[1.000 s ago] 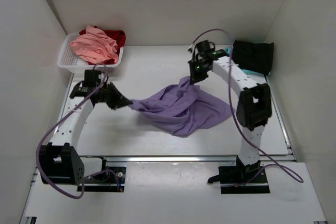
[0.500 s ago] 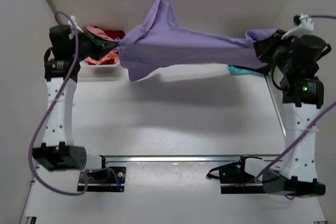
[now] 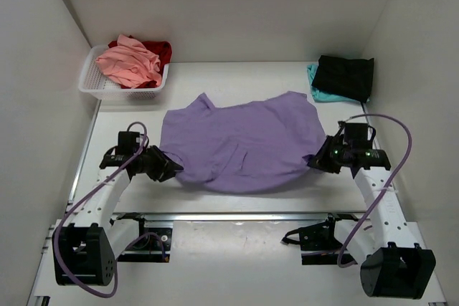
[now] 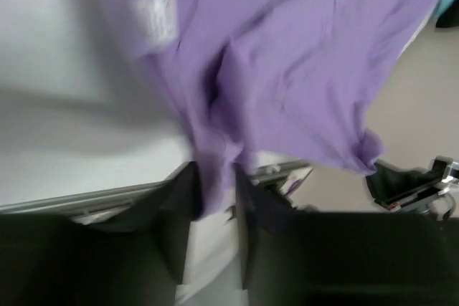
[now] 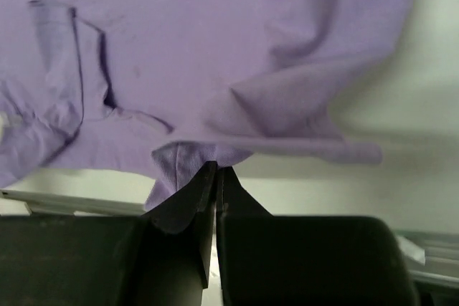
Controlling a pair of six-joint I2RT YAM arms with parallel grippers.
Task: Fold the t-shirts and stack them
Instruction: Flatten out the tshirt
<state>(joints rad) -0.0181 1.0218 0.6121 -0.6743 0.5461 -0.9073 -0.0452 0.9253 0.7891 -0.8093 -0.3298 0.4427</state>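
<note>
Inside plain white walls, a mesh basket (image 3: 90,82) in the white tabletop's (image 3: 237,77) far-left corner holds the salmon-pink t-shirt (image 3: 129,62) and the red t-shirt (image 3: 162,49). The left tool (image 3: 169,170) stands parted around the hem of the lavender t-shirt (image 3: 244,141) (spread nearly flat mid-tabletop). The right tool (image 3: 315,162) is pinched on its opposite edge. Far right, the black t-shirt (image 3: 346,75) lies on the teal t-shirt (image 3: 315,89).

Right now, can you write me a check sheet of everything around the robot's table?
Surface: white table, bare around the shirt.
Job's things: purple shirt spread out mid-table; pink shirt and red shirt in the basket; black shirt folded on the teal shirt, far right.
Clutter: white basket, far left corner.
Grippers: left gripper has purple cloth between slightly parted fingers, blurry, grip unclear; right gripper pinches the shirt's edge.
Cables: purple cables loop from both arms, off the shirt.
Surroundings: white walls on three sides.
</note>
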